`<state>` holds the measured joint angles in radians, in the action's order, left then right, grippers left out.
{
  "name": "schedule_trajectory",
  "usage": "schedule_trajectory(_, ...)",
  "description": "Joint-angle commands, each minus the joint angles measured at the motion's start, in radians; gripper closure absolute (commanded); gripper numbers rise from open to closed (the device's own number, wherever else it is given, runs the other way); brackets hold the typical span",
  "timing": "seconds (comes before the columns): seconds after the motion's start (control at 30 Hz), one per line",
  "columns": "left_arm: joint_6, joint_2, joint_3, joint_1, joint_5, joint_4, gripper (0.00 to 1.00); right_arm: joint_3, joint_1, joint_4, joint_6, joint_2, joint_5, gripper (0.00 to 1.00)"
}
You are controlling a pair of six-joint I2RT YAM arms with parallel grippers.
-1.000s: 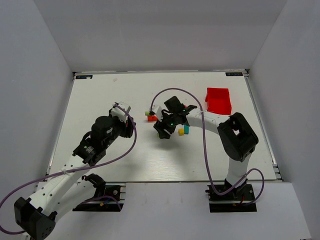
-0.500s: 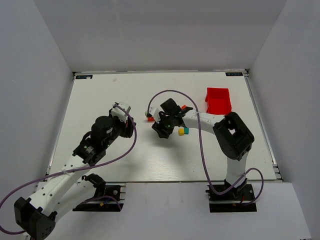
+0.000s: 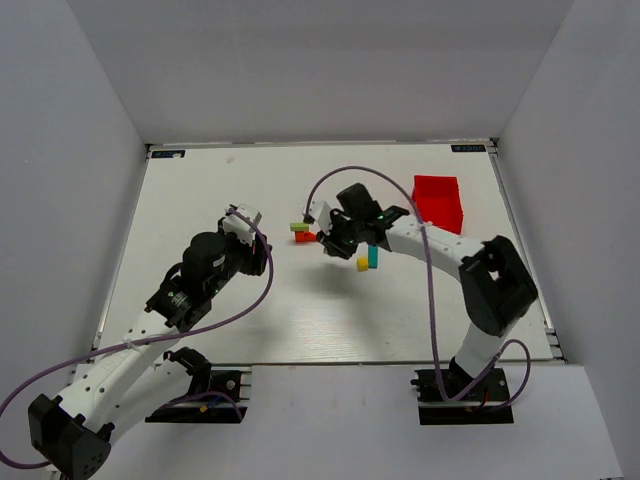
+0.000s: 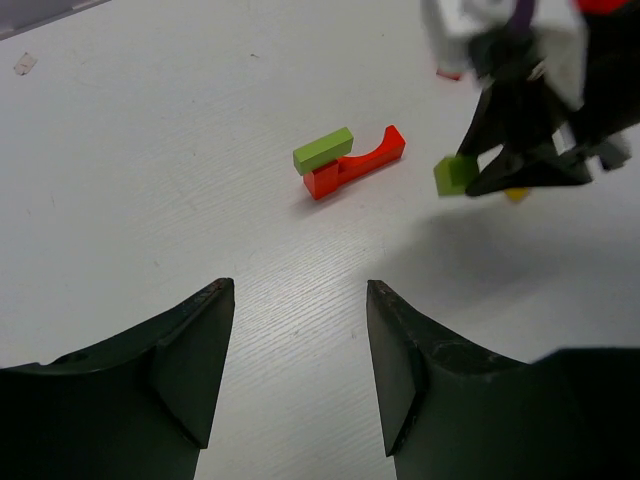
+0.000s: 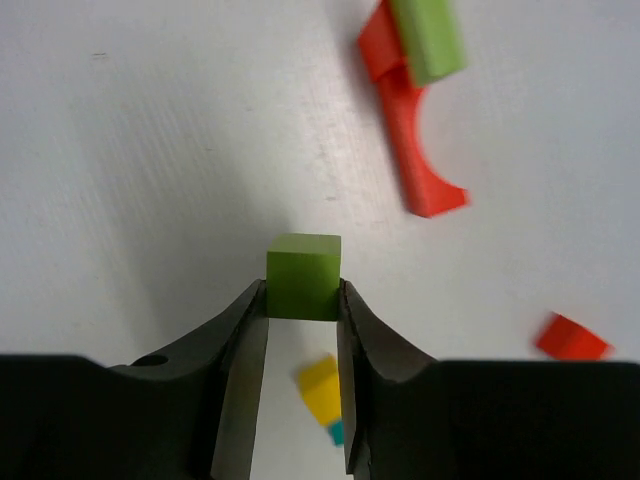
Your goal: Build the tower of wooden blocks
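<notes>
A red arch piece (image 3: pixel 307 237) lies flat on the table with a lime-green bar (image 3: pixel 299 227) across its left end; both also show in the left wrist view, the arch (image 4: pixel 362 162) and the bar (image 4: pixel 323 150). My right gripper (image 3: pixel 328 243) is shut on a lime-green cube (image 5: pixel 303 275) and holds it above the table, just right of the arch (image 5: pixel 410 150). A yellow cube (image 3: pixel 362 263) and a teal bar (image 3: pixel 373 256) lie together to the right of that gripper. A small orange-red piece (image 5: pixel 570 338) lies apart. My left gripper (image 4: pixel 298 287) is open and empty, well short of the arch.
A larger red plastic bin (image 3: pixel 437 200) stands at the back right. The table's raised edge (image 3: pixel 320 143) runs along the back, with white walls on three sides.
My right arm has swung its elbow to the right, and its gripper has shifted a little toward the back with the green cube. The left arm has not moved.
</notes>
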<state>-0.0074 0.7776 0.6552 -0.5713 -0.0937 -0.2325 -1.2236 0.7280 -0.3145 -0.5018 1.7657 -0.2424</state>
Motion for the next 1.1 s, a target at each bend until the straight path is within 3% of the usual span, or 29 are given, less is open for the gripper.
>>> schedule_trajectory(0.0,0.0,-0.015,0.017,0.002,0.009,0.007,0.34,0.007,-0.051,-0.008,-0.119,-0.11,0.025,1.0)
schedule_trajectory(0.27,0.0,-0.015,0.017,0.002,0.009,0.007,0.35,-0.016,-0.14,-0.049,-0.409,-0.066,-0.055,1.0)
schedule_trajectory(0.33,0.0,-0.015,0.017,0.002,0.009,0.007,0.35,-0.028,-0.148,-0.054,-0.423,-0.043,-0.041,1.0)
schedule_trajectory(0.5,0.0,-0.015,0.017,0.002,0.009,0.007,0.35,-0.314,-0.193,-0.308,-0.504,0.15,-0.139,1.0)
schedule_trajectory(0.8,0.0,-0.015,0.017,0.002,0.009,0.007,0.35,-0.555,-0.202,-0.454,-0.61,0.368,-0.162,1.0)
schedule_trajectory(1.07,0.0,-0.015,0.017,0.002,0.018,0.007,0.35,-0.568,-0.202,-0.482,-0.616,0.394,-0.186,1.0)
